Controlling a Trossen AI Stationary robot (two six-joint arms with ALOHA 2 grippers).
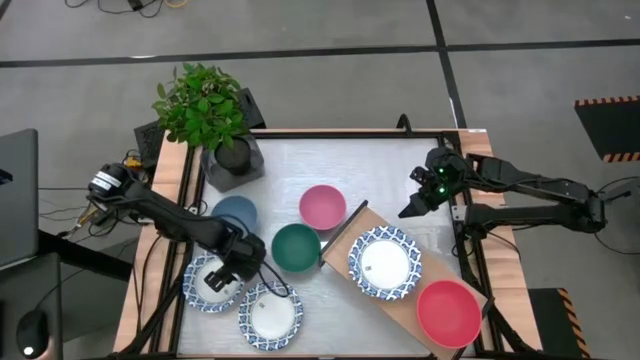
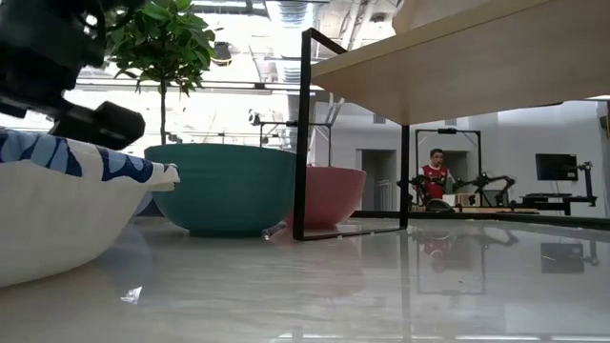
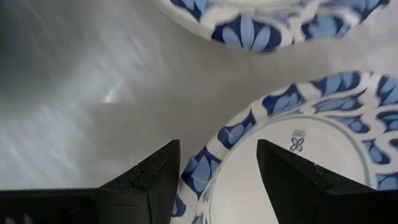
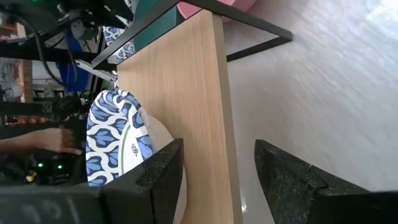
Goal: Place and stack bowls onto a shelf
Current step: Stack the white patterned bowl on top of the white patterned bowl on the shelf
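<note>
Straddling the rim of a patterned bowl [image 3: 292, 155] at the table's near left, the left gripper [image 3: 217, 180] has its fingers spread, one on each side, not pinching. A small blue mark printed inside the bowl is too small to read. The right gripper [image 4: 217, 180], also spread, hovers by the shelf [image 1: 400, 300], which carries another patterned bowl [image 1: 384, 262] and a red bowl [image 1: 448, 312].

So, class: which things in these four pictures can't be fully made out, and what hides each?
- Slate blue bowl: high view, partly behind the left arm.
- Patterned bowl under the left gripper: the gripper covers part.
- Shelf: low view, top surface unseen from beneath.
- Red bowl: absent from the low view.
</note>
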